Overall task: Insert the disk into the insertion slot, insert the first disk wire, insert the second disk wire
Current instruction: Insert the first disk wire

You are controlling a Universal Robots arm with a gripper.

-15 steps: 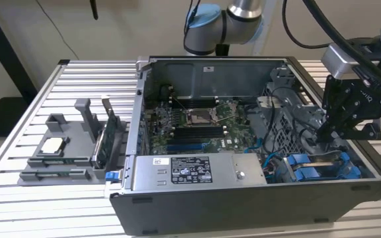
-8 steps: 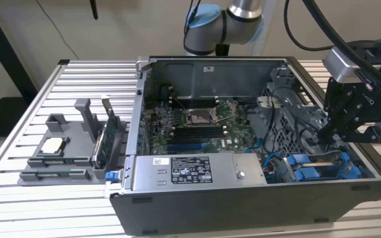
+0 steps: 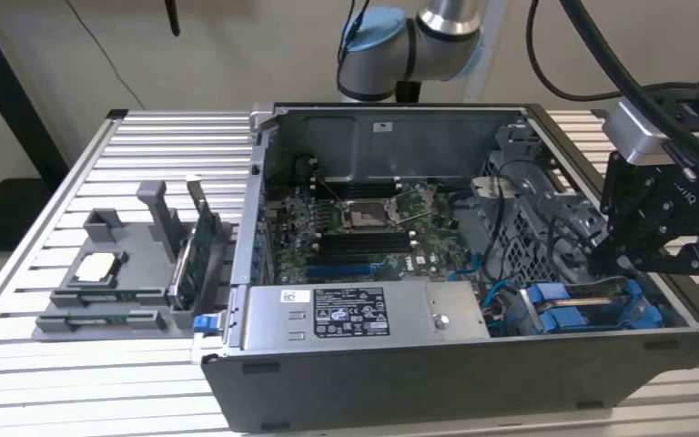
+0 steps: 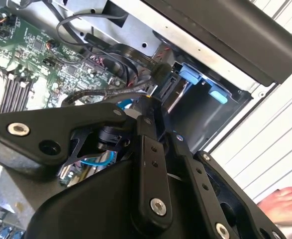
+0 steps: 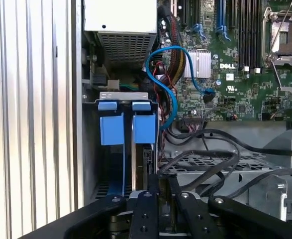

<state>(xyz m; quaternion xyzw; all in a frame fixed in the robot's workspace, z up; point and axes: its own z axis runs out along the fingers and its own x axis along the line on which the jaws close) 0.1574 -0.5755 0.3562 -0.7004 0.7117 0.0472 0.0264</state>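
Tool (image 5: 155,185) low over the drive cage, with the disk in its bay at what looks like the wire stage.
The tool's black linkage fills the foreground in both wrist views. It is almost closed, and most likely has hold of something. The disk (image 5: 144,128), in its blue carrier, stands on edge inside the insertion slot (image 5: 117,95) directly ahead of the tool, close but apparently not touching. Loose black cables (image 5: 205,159) run just beside the tool, and a blue cable (image 5: 168,94) loops from the cage towards the motherboard (image 5: 245,74). Judgement: a connector should go in square to the disk's end on a straight approach, with the slack cables kept out of the bay. A person's hand (image 4: 285,201) rests on the table (image 5: 31,99) outside the case.
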